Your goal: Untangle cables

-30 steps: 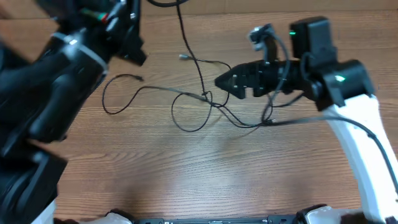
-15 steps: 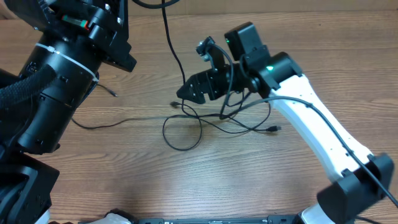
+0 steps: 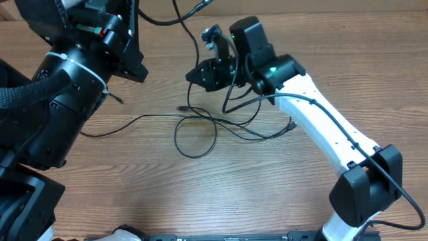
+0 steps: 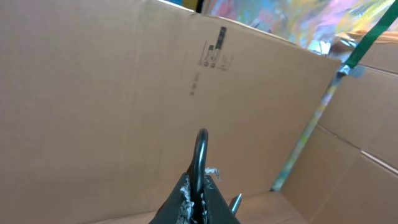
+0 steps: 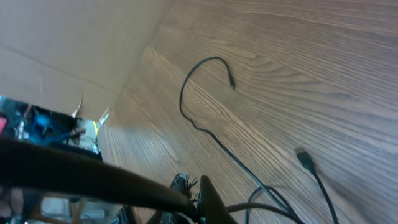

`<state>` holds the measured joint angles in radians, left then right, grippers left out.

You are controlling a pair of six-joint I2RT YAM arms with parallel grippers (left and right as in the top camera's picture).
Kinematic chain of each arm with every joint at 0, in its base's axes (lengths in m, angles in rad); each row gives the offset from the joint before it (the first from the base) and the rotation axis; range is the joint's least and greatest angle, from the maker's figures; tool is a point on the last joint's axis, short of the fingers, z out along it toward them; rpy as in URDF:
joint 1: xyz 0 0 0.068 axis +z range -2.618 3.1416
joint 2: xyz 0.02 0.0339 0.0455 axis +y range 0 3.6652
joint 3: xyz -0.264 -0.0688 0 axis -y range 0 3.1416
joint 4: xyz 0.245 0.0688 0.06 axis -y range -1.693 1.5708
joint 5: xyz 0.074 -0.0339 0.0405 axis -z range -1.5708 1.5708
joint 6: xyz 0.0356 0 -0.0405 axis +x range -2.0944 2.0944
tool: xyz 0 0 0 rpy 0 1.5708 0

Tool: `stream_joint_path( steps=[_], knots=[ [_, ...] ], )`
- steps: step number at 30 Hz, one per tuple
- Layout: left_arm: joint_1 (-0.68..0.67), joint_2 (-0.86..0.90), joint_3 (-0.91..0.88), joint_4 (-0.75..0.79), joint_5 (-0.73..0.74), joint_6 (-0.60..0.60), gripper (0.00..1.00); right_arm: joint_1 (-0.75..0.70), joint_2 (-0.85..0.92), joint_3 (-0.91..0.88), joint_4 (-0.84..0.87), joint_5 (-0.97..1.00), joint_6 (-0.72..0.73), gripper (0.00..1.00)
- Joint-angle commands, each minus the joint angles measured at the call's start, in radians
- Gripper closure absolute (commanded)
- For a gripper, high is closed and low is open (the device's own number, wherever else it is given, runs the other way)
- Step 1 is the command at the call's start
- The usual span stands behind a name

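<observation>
Several thin black cables (image 3: 195, 137) lie tangled on the wooden table, with a loop in the middle and one strand trailing left. Small plugs (image 3: 291, 124) end some strands. My right gripper (image 3: 192, 75) hovers over the far part of the tangle. In the right wrist view this gripper (image 5: 198, 194) is shut on a black cable (image 5: 112, 177) that crosses the picture, blurred. My left gripper (image 4: 200, 190) is raised and faces a cardboard box. It is shut on a black cable (image 4: 200, 152) that stands up between its frayed pads.
The bulky left arm (image 3: 67, 87) covers the table's left side. A cardboard box wall (image 4: 124, 93) stands behind the table. The right arm's white link (image 3: 321, 127) slants across the right half. Loose strands with plugs (image 5: 231, 83) lie on the wood ahead of the right fingers.
The right arm swung left and toward the table's far edge, and its jaws went from open to shut on a cable. The tangle shifted left with it. The left gripper stayed shut.
</observation>
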<state>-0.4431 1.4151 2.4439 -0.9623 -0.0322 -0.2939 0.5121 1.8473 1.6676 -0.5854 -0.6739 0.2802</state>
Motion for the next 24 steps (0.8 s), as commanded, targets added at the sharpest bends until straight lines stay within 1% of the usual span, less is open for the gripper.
stream_joint_path(
  steps=[1,4,7,12,17,20,22,24],
  knots=[
    [0.006,-0.017,0.015,-0.006,-0.027,-0.017,0.96,-0.088,-0.086,0.092,-0.039,0.014,0.055,0.96],
    [0.006,-0.016,0.015,-0.026,-0.036,-0.017,0.96,-0.157,-0.134,0.167,-0.121,0.056,0.082,0.96],
    [0.006,-0.015,0.015,-0.055,-0.057,-0.017,0.96,-0.227,-0.181,0.264,-0.214,0.055,0.091,0.96],
    [0.006,0.004,0.015,-0.111,-0.057,-0.018,0.96,-0.335,-0.249,0.467,-0.343,0.055,0.096,0.96],
    [0.006,0.044,0.015,-0.171,-0.057,-0.017,0.96,-0.38,-0.292,0.654,-0.35,0.056,0.166,0.96],
    [0.006,0.074,0.015,-0.19,-0.056,-0.018,0.96,-0.381,-0.305,0.762,-0.334,0.058,0.165,0.96],
    [0.006,0.091,0.015,-0.195,-0.056,-0.018,0.96,-0.381,-0.313,0.824,-0.335,0.111,0.165,0.96],
    [0.006,0.103,0.015,-0.198,-0.056,-0.018,0.96,-0.381,-0.319,0.863,-0.354,0.224,0.165,0.96]
  ],
)
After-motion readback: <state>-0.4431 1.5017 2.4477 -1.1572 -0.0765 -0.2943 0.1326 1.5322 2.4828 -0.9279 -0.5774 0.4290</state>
